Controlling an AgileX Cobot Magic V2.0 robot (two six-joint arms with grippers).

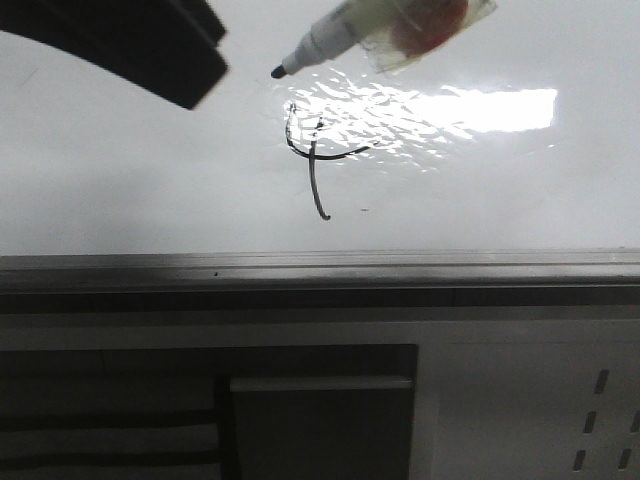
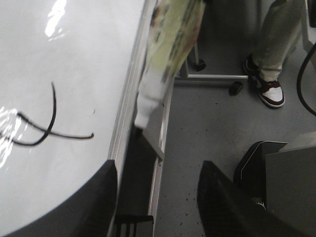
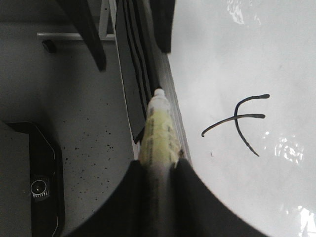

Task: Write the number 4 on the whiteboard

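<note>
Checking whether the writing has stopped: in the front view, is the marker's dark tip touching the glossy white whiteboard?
No. The white-barrelled marker's dark tip hangs apart from the hand-drawn dark number 4, above the glossy whiteboard.

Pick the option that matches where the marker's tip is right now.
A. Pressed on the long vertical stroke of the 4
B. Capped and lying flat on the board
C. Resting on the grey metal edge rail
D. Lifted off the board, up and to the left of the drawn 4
D: in the front view the marker has its dark tip bare and clear of the number 4, above and left of it over the whiteboard, while the right gripper holds the barrel.
</note>
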